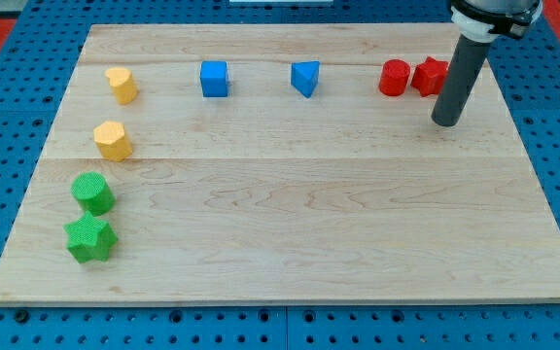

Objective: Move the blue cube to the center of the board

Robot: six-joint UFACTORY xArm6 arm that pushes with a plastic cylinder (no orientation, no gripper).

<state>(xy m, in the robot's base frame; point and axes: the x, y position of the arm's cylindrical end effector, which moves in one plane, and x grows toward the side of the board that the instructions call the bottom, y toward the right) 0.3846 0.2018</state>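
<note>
The blue cube point(214, 79) sits near the view's top, left of the middle of the wooden board point(290, 224). My tip point(446, 122) rests on the board at the view's upper right, far to the right of the blue cube. It stands just below and right of the two red blocks. A blue triangular block point(305, 78) lies between the cube and my tip.
A red cylinder point(393, 78) and a red star-like block point(430, 76) stand close together at the top right. A yellow heart-like block point(122, 85) and a yellow hexagonal block point(113, 141) stand at the left. A green cylinder point(92, 192) and a green star point(90, 238) stand below them.
</note>
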